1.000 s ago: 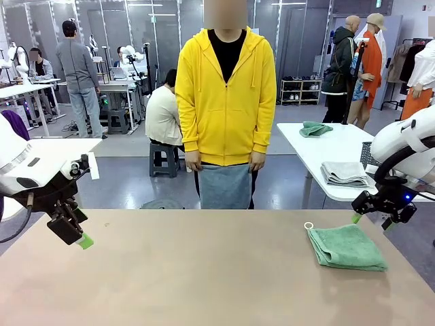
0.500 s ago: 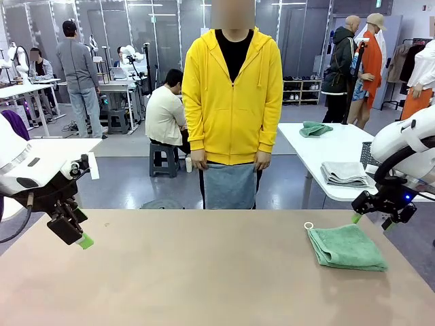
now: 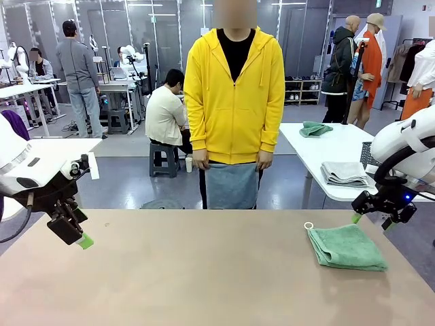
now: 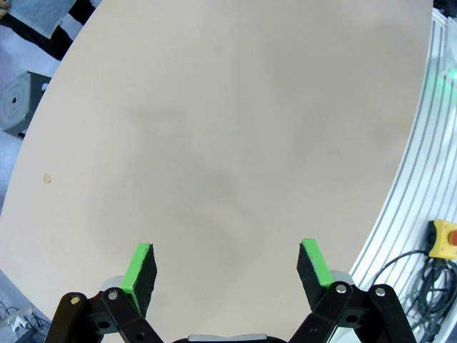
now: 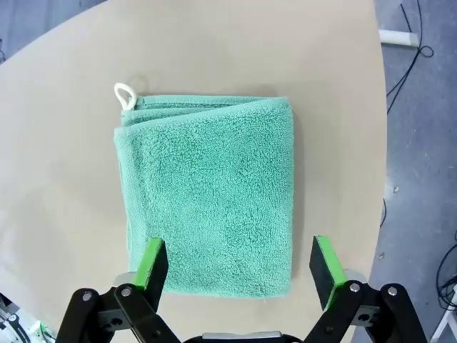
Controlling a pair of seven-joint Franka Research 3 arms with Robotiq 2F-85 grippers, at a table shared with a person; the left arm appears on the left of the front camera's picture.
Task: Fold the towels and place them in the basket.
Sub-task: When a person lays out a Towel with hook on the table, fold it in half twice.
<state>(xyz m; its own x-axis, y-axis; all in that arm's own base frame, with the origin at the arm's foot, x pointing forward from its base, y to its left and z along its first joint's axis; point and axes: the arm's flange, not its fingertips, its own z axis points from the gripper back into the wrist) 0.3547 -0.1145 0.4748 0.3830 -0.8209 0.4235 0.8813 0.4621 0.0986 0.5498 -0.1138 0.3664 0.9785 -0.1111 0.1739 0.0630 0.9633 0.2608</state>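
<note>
The mint green towel (image 3: 345,246) lies folded on the tan table (image 3: 204,272) at the right, its white loop (image 3: 308,225) toward the far side. In the right wrist view this green towel (image 5: 211,189) lies below my open right gripper (image 5: 237,254), which hovers over its near edge without touching it. From the front, the right gripper (image 3: 372,222) hangs just beyond the towel's far right corner. My left gripper (image 3: 80,238) hovers open over bare table at the left (image 4: 227,257). A person in a yellow hoodie holds the pale grey-blue towel (image 3: 231,187) hanging at waist height. The basket is out of view.
A white table (image 3: 353,149) behind at the right carries a folded grey towel (image 3: 343,173) and a green cloth (image 3: 312,128). A yellow and red stop button (image 4: 444,239) and cables sit beside the table's edge at my left arm.
The person with the grey-blue towel has shifted slightly to the right. Both arms and the green towel have stayed still.
</note>
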